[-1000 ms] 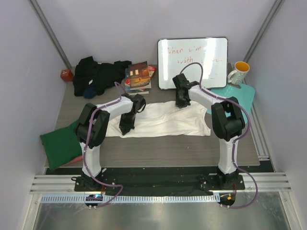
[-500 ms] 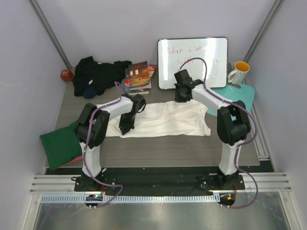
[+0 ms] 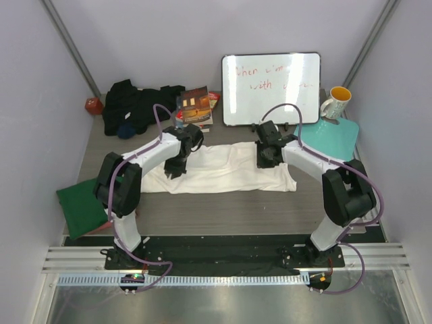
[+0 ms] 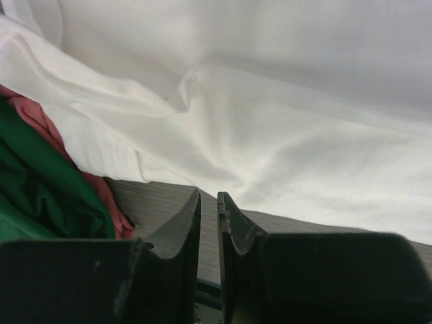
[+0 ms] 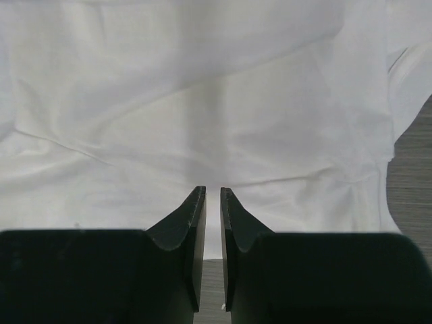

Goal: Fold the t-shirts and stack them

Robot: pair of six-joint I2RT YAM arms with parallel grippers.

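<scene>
Shirt first: the white shirt (image 3: 223, 169) lies in the middle of the table (image 3: 236, 209), spread as a long band from left to right. Its cloth is soft and creased, with shallow folds running along its length and a loose corner hanging toward you at its right end. From the left wrist you see a loose raised fold (image 4: 135, 108) at its left end. From the right wrist you see it nearly flat, with a seam line (image 5: 395, 61) near the right border.

Your left gripper (image 3: 173, 171) hangs over the shirt's left part, tip down. Its fingers (image 4: 182, 229) stand apart by a thin slit, and nothing lies between them. It grasps no cloth. The bare table shows just under the tips.

Your right gripper (image 3: 263, 162) hangs over the right part of the shirt. Its fingers (image 5: 185, 226) are likewise parted by a narrow gap, released, with white cloth beneath them and none in the slit.

The other shirts lie apart from this one. A black shirt (image 3: 135, 108) sits crumpled in the far left corner. A green shirt (image 3: 84, 206) lies at the left edge, near your left arm's base. In the left wrist view, a strip of pink shirt (image 4: 37, 120) shows between the green cloth (image 4: 40, 196) and the white one.

Behind the white shirt are books (image 3: 196, 108), a whiteboard (image 3: 270, 88), a mug (image 3: 335, 102) and a teal mat (image 3: 334, 138).
</scene>
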